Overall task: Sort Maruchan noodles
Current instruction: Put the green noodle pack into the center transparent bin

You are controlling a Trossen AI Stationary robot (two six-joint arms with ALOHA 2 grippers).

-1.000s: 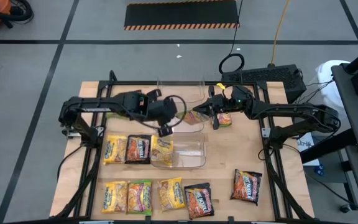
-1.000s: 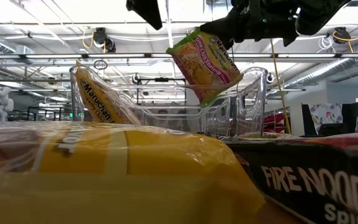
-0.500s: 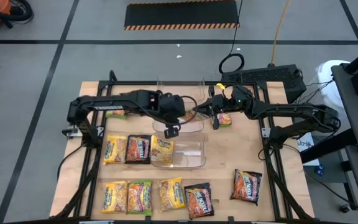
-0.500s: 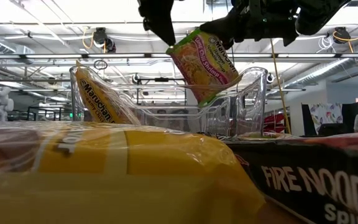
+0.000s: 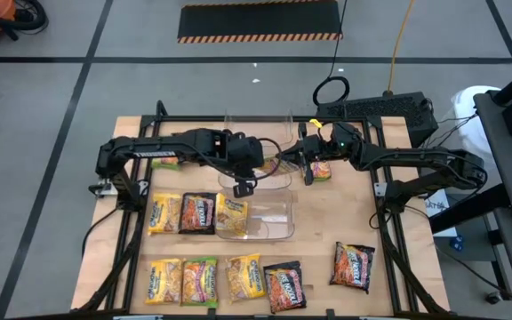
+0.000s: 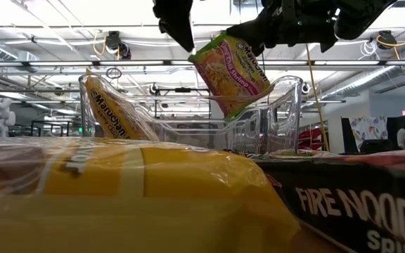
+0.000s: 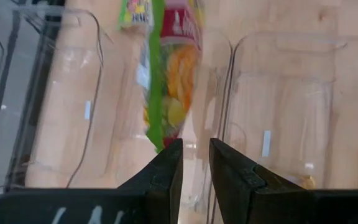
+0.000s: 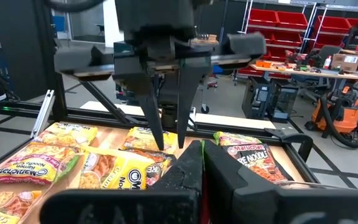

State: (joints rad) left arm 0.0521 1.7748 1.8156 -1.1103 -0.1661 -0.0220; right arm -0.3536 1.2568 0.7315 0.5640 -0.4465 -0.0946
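Observation:
My right gripper [image 6: 257, 34] is shut on a green-yellow Maruchan packet [image 6: 230, 70], held in the air above a clear bin [image 6: 280, 105]. My left gripper [image 7: 196, 155] is open by a narrow gap, its fingers [image 8: 157, 118] pointing down at the packet's upper left corner [image 6: 193, 53]. The left wrist view shows the packet [image 7: 166, 81] edge-on just beyond that gripper's fingertips. A yellow packet [image 6: 114, 116] leans against the bin's left wall. My right gripper pinches the packet's upper right corner [image 6: 248, 43] between its two fingers, coming from the table's right side. The packet hangs tilted below the fingers, clear of the bin. My left gripper's fingertip [image 6: 187, 45] is at the packet's upper left corner; whether it touches, I cannot tell.
Three clear bins [image 5: 256, 173] [image 5: 269, 218] stand mid-table. Yellow, green and dark packets lie in a row left of the near bin [image 5: 196, 213] and along the near edge [image 5: 243, 277]. One dark packet [image 5: 352, 265] lies at the right, another packet [image 5: 323, 171] under my right arm.
My left gripper has moved down and slightly toward the table's right, coming to the hanging packet's upper left corner. My right gripper and the packet have kept still.

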